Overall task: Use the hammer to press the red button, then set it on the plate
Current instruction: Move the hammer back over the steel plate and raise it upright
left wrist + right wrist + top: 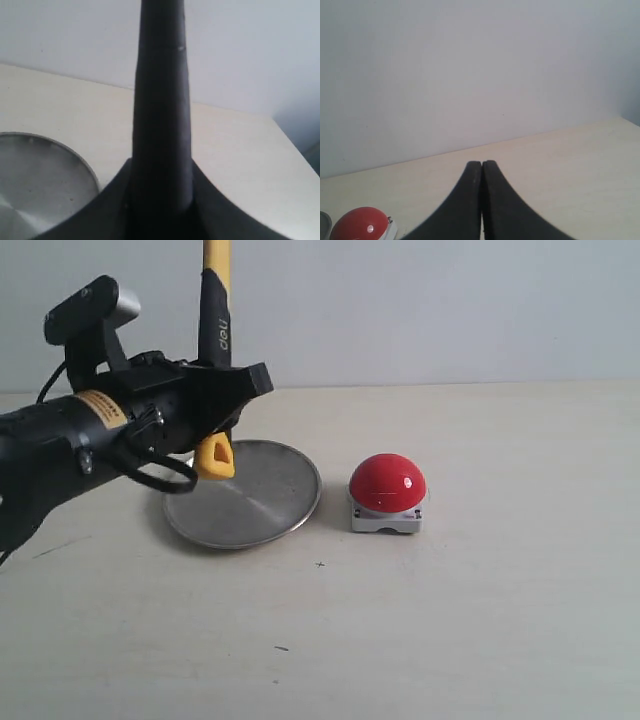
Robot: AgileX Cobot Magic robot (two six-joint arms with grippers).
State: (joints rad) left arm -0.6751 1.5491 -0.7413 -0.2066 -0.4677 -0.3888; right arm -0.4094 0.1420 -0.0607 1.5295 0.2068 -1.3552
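My left gripper [225, 398] is shut on the hammer [214, 300], which stands upright above the left part of the plate [262, 502]. Its yellow looped end [213, 458] hangs below the fingers, and its head is out of view above. In the left wrist view the black handle [161, 100] rises between the fingers [107, 207], with the plate [35, 185] beside them. The red button [387, 483] sits on its grey-white base to the right of the plate, apart from it. My right gripper [482, 165] is shut and holds nothing; the red button [359, 225] shows at that view's lower corner.
The left arm [60, 445] with its wrist camera [92, 308] reaches in from the left edge over the pale tabletop [480, 620]. A plain wall stands behind. The right arm does not show in the exterior view.
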